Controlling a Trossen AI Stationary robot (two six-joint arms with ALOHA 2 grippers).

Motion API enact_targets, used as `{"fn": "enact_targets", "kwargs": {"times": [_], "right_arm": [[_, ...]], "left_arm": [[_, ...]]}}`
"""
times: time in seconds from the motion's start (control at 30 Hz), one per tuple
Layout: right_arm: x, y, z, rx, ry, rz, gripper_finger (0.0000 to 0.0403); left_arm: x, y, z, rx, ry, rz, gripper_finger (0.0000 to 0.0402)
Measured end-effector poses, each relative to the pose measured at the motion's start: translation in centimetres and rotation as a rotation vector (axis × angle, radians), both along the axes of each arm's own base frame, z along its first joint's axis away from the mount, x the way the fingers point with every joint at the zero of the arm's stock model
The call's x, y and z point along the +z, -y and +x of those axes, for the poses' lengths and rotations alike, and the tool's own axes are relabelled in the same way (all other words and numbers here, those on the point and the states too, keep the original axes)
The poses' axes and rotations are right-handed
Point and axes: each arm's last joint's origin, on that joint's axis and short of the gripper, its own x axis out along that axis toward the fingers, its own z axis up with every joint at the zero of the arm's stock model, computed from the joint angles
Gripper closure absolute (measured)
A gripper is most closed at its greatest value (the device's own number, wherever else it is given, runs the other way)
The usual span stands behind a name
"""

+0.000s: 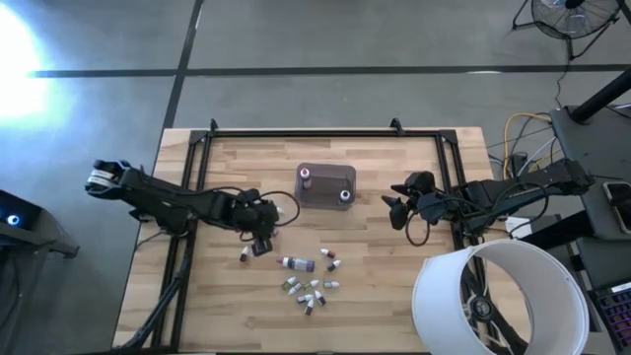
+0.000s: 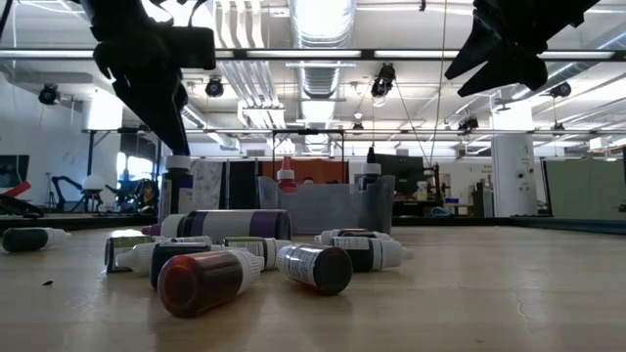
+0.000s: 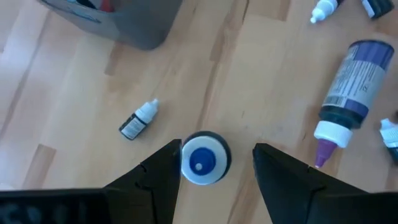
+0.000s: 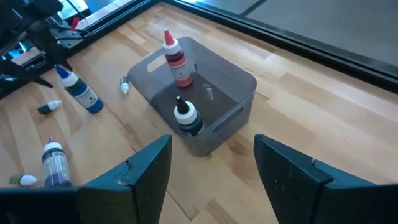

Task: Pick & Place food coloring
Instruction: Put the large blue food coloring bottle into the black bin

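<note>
Left jaws straddle upright blue bottle (image 3: pixel 205 158)

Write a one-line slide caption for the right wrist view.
Grey tub on the wooden table holds two upright dropper bottles, red and black; more bottles lie to its left, with the right end effector open in the foreground.

You have a blue, white-capped plastic dropper bottle (image 4: pixel 78 92) standing upright left of centre in the high view. Two more bottles, red (image 4: pixel 175 59) and dark (image 4: pixel 186 117), stand upright at centre; a purple-labelled one (image 1: pixel 296 263) and several tiny bottles (image 1: pixel 312 290) lie below.
</note>
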Motion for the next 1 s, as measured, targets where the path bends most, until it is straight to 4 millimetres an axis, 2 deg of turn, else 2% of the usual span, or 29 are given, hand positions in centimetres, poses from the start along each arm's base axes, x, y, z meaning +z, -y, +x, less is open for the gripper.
{"fn": "enact_targets", "kwargs": {"times": [0.37,1.0], "right_arm": [[0.0,0.3,0.0,-0.063,0.04,0.047,0.0181],[-0.3,0.4,0.0,-0.084,0.042,0.061,0.0181]], "left_arm": [[-1.5,0.0,0.0,-0.072,-0.099,0.021,0.0227],[-1.3,-0.3,-0.1,-0.049,-0.076,0.038,0.0236]]}}
